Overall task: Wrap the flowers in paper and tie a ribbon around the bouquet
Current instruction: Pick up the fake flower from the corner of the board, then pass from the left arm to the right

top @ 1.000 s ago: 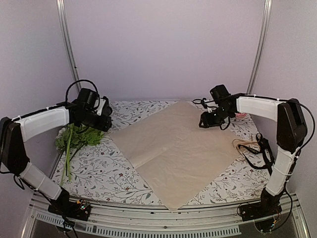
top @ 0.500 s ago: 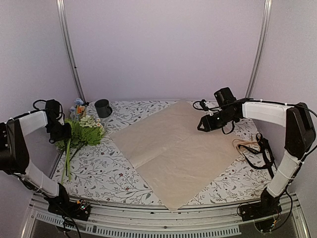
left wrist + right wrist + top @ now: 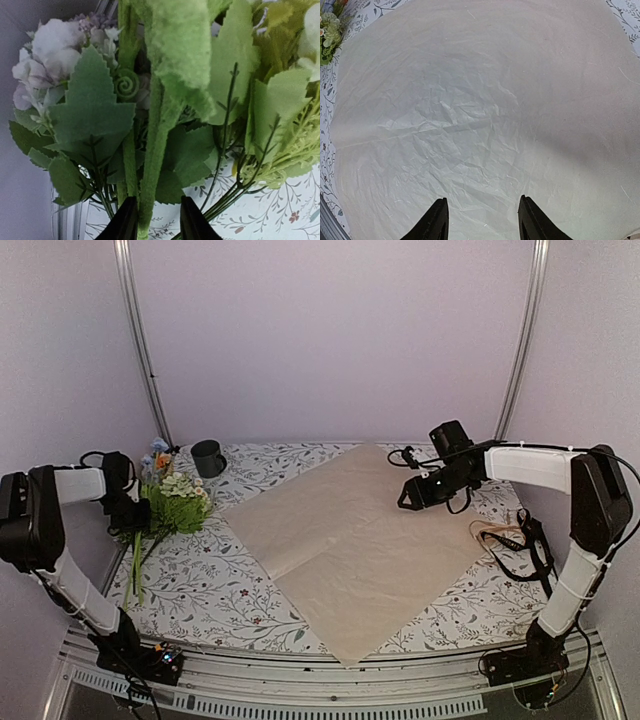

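- Flowers (image 3: 175,502): lying at the left edge of the table cover (image 3: 220,590), blooms towards the mug (image 3: 208,457), stems towards the near edge.
- Left gripper (image 3: 156,222): down in the foliage, jaws narrowly apart astride one fuzzy green stem, with a gap showing on one side.
- Paper (image 3: 350,540): spread flat mid-table, its left corner close beside the flowers.
- Right gripper (image 3: 482,220): above the paper, jaws apart, empty.
- Ribbon (image 3: 528,532): at the right edge, beside the paper.

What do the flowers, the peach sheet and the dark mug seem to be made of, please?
The flowers: artificial, probably fabric and plastic; fuzzy flocked stems, flat matte saw-edged leaves. The paper: thin matte paper, with fine crinkles and a fold crease. The mug: dark and dull, perhaps ceramic; too small to tell.
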You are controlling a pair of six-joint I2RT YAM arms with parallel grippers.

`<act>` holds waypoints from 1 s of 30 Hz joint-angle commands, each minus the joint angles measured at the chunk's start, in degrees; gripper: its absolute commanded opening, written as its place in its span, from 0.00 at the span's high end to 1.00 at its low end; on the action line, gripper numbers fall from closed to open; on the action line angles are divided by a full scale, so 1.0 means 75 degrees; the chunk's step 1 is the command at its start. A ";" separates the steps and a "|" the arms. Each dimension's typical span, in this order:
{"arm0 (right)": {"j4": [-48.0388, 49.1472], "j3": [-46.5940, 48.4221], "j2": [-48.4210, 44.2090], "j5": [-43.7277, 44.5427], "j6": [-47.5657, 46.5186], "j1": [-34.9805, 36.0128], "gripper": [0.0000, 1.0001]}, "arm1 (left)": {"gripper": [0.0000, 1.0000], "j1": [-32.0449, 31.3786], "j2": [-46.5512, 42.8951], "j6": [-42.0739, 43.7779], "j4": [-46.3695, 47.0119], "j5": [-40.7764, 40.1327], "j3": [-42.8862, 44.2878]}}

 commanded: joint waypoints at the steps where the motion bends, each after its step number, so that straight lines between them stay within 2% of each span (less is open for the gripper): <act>1: -0.0162 0.0099 0.0084 0.0054 -0.0080 0.0021 0.52 | 0.74 -0.0011 0.0229 0.0163 0.0289 -0.0230 -0.0069; 5: -0.0230 0.0146 0.0097 0.0009 -0.0080 0.0021 0.51 | 0.99 -0.0010 0.0275 0.0180 0.0293 -0.0312 -0.0062; 6: -0.0248 0.0160 0.0096 -0.0003 -0.0080 0.0019 0.51 | 1.00 -0.0010 0.0235 0.0174 0.0294 -0.0342 -0.0074; 10: -0.0334 0.0200 0.0073 0.0067 -0.0074 0.0022 0.51 | 1.00 -0.0021 -0.0154 0.0095 0.0201 -0.0480 -0.0064; 15: -0.0442 0.0280 0.0017 0.0096 -0.0080 0.0019 0.51 | 1.00 -0.0223 -0.1379 -0.0043 0.0243 -0.0530 0.0097; 19: -0.0356 0.0310 -0.0196 -0.0274 -0.0246 0.0025 0.51 | 1.00 -0.0853 -0.2530 0.0177 0.0401 -0.0915 0.0434; 22: -0.0046 0.0284 -0.0514 -0.1134 -0.0354 0.0025 0.51 | 1.00 -0.1666 -0.3269 0.0343 0.0721 -0.1121 0.0741; 26: 0.0842 0.0220 -0.1187 -0.2760 -0.0398 0.0201 0.51 | 1.00 -0.2979 -0.4031 0.0294 0.1661 0.0445 0.1002; 28: 0.1623 0.0223 -0.1472 -0.3571 -0.0277 0.0486 0.51 | 1.00 -0.3788 -0.4155 0.0089 0.2537 0.1418 0.0923; 30: 0.2938 0.0267 -0.1590 -0.4203 0.0146 0.0893 0.51 | 1.00 -0.4621 -0.4106 -0.0266 0.3792 0.2260 0.0614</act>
